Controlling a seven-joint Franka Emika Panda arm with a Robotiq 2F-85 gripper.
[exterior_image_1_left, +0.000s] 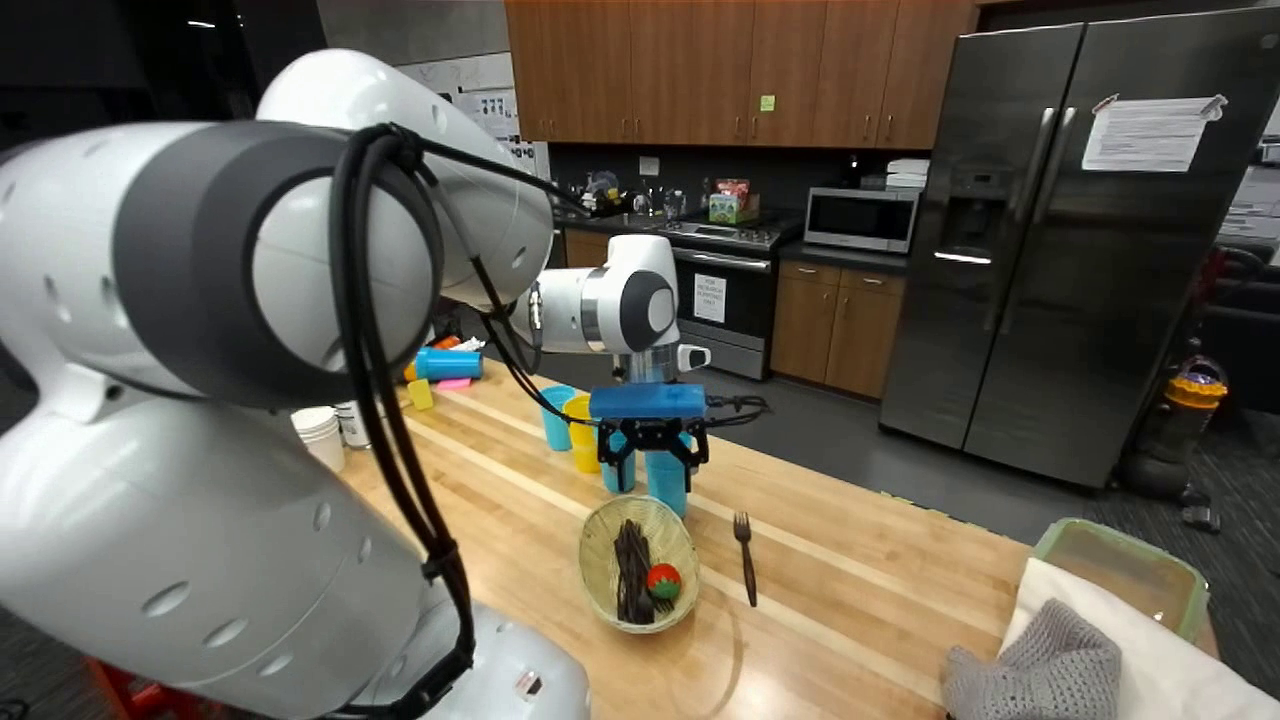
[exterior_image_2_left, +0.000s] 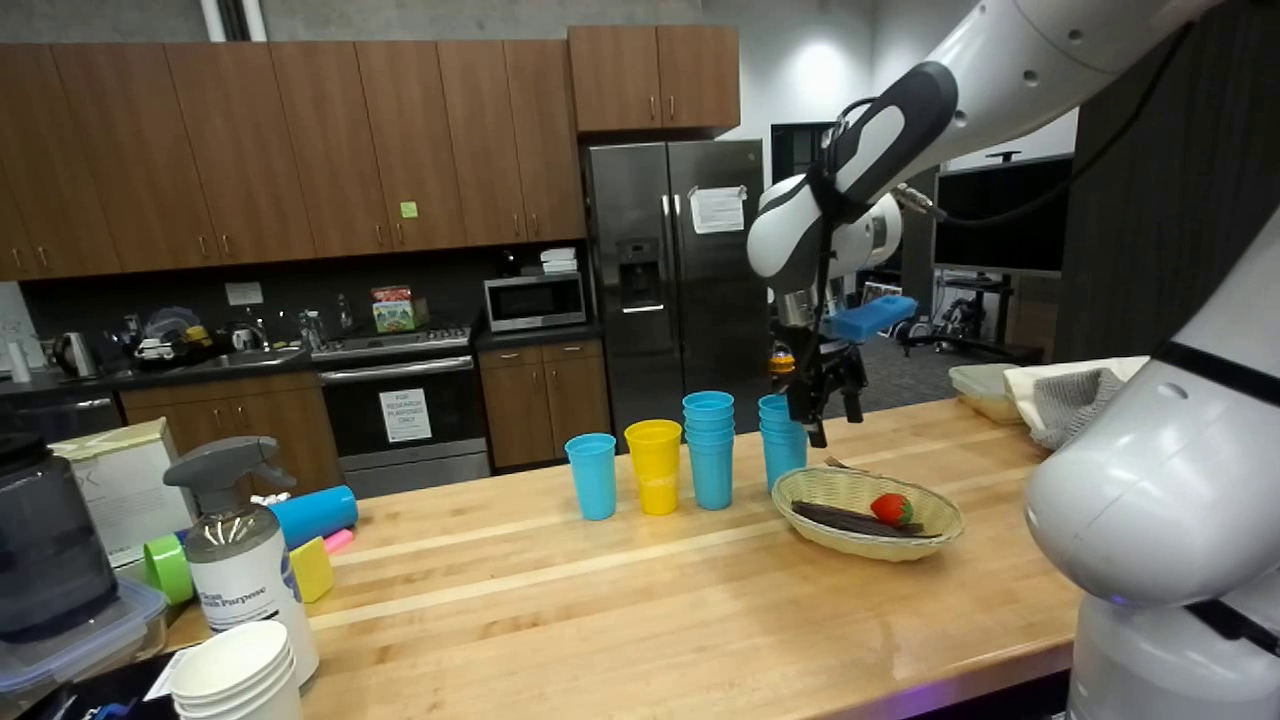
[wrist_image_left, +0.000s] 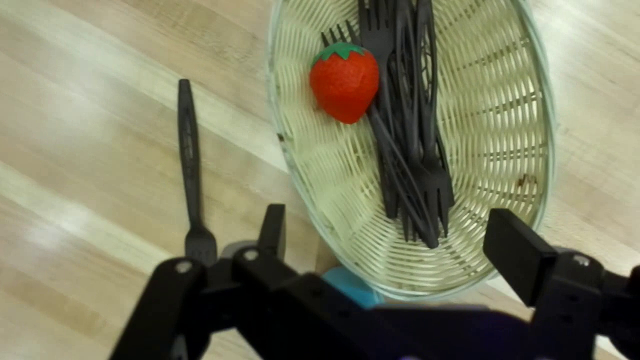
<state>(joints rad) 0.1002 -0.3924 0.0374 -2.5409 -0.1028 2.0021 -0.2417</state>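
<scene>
Wrist view: the Robotiq gripper reaches in from the bottom edge, its two fingers spread wide apart, with one end of an oval wicker basket showing between and beyond them. Both exterior views have it hanging above the wooden table, near that same end — whether it touches the cups there I cannot tell. Inside the basket lies a loose bundle of black plastic forks, heads pointing both ways. Next to them sits a red strawberry with a green cap; it covers part of one fork, whose tines stick out past the leaves. A single black fork lies flat on the table near the basket, apart from its rim, its head running partly behind the gripper.

Past the basket, in an exterior view, cups stand in a row: a stack of blue cups just beside the gripper, then another blue stack, a yellow cup and a lone blue cup. Farther along that side are a yellow block, a spray bottle and a stack of white cups. Toward the opposite end sits a green-rimmed plastic container — a white cloth over part of it, a grey knitted cloth bunched on top. Beyond the table stand a dark refrigerator, an oven and, on the counter, a microwave.
</scene>
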